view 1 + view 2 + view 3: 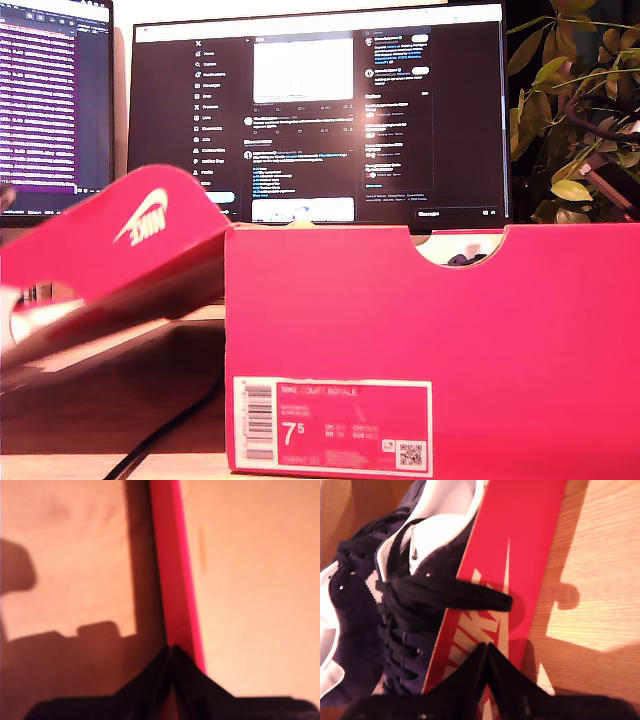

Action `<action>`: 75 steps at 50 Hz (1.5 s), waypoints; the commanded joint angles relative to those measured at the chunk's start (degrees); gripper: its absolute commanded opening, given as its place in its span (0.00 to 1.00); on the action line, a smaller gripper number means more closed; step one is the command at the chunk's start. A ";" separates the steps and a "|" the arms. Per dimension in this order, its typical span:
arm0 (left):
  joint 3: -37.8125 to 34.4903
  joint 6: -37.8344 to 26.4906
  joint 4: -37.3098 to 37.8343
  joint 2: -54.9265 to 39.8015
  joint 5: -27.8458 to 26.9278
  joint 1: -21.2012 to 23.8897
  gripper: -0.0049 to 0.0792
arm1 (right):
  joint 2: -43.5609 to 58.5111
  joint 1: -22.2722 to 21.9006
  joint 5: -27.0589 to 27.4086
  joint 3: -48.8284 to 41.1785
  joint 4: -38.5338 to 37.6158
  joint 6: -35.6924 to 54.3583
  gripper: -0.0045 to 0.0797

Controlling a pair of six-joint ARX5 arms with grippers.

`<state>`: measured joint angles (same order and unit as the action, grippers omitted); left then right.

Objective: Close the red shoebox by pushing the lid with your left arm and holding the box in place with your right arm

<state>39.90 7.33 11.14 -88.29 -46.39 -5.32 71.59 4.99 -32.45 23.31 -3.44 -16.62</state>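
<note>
Nearest in the exterior view: the red cardboard shoebox, standing on the pale wooden surface with its white size label facing the camera. A black cable runs past its lower corner on the exterior view's left.

The red cardboard lid with a white swoosh is seen raised and tilted at the exterior view's left, motion-blurred, not yet down over the box.

First wrist view: the first hand is seen with its black jaws drawn together to a point at a thin red cardboard edge. Whether the edge is pinched or merely touched cannot be told.

Second wrist view: the second hand is likewise closed, tips resting against the box's red printed wall. A dark navy suede sneaker with black laces lies inside; one lace loop is draped over that wall.

Risks judged: the draped lace may be trapped under the lid's rim; a hard push may slide the box if the bracing contact slips; the lid may catch on a wall and crease.

Farther back: a dark computer monitor, a second screen, a leafy plant.
</note>
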 commanded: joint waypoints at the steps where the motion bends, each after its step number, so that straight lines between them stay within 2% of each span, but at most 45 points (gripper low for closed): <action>1: 1.73 0.15 1.16 -0.13 -3.15 1.31 0.04 | 0.59 2.54 -1.68 0.61 -0.35 0.11 0.04; 24: 8.63 0.17 9.77 9.62 -6.84 1.38 0.04 | 0.59 4.48 -3.61 0.61 -0.17 0.13 0.04; 37: 9.03 3.41 10.01 17.90 -7.63 3.23 0.04 | 0.59 7.72 -3.63 0.61 -1.05 0.02 0.04; 46: 9.03 6.14 8.52 20.70 -7.58 8.07 0.04 | 0.59 10.01 -3.63 0.61 -3.45 -1.66 0.04; 60: 9.03 14.23 -1.92 20.85 -4.44 18.36 0.04 | 0.59 9.73 -3.54 0.81 -3.80 -1.51 0.04; 68: 9.03 17.07 -6.29 20.85 -0.02 23.71 0.04 | 0.57 6.40 -3.39 0.81 -3.15 0.15 0.04; 75: 9.03 18.27 -11.65 20.85 6.34 28.33 0.04 | 0.57 0.50 -2.95 0.83 -1.36 2.21 0.04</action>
<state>53.76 25.06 -2.09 -64.18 -41.74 21.17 71.99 7.29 -34.89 23.31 -4.80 -15.22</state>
